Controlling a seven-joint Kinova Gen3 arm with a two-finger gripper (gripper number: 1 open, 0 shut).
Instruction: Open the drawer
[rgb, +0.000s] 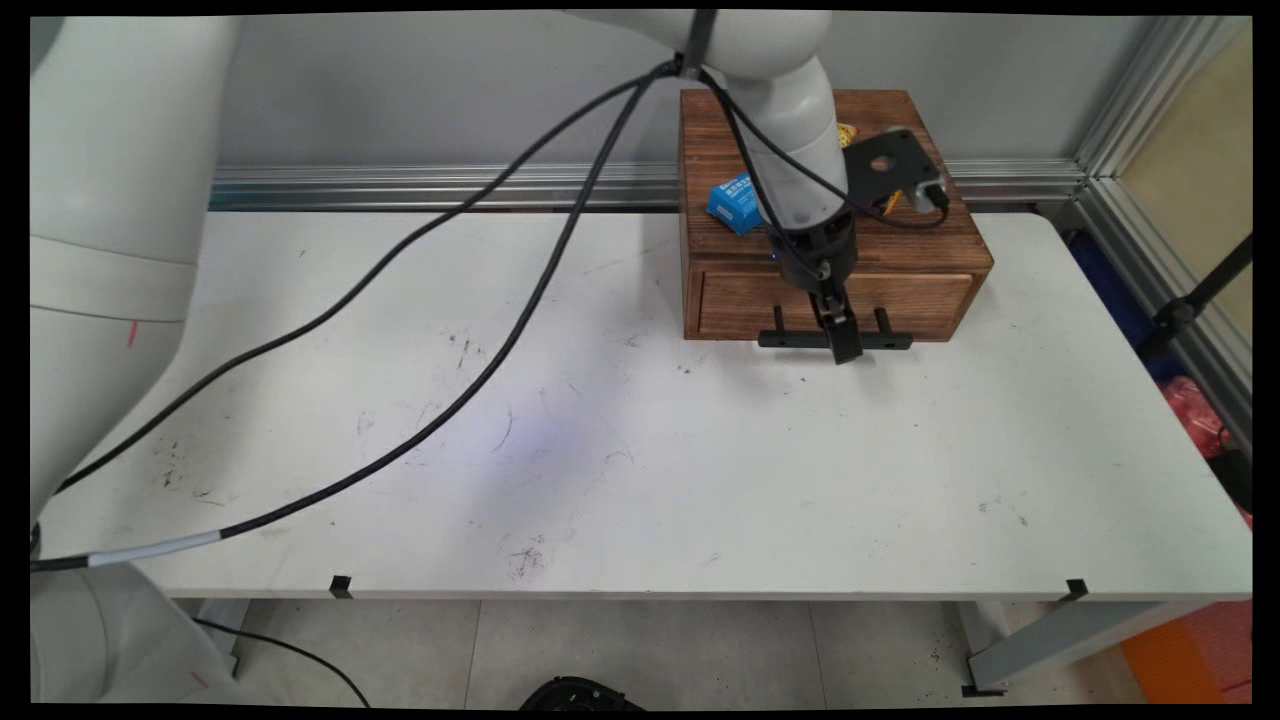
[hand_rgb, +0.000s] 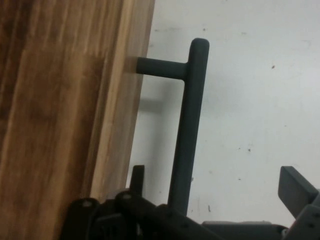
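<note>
Jaws apart straddling handle (rgb: 835, 340) at drawer (rgb: 835, 303) front of box (rgb: 830, 215), gripper (rgb: 843, 345) off-centre: handle sits near one finger, so closing could knock or skew it.

A white table (rgb: 640, 470) filled most of the main view, its top scuffed with dark marks and smudges. One thing stood directly on it — a brown wooden drawer box (rgb: 900, 265), set right of centre on the tabletop, close to the back edge. The box's single drawer front faced the near side, with a black bar handle (rgb: 790, 340) jutting out just above the table surface. Two black cables (rgb: 440, 330) hung across the left half, drooping low over the tabletop — whether they touched it could not be told.
</note>
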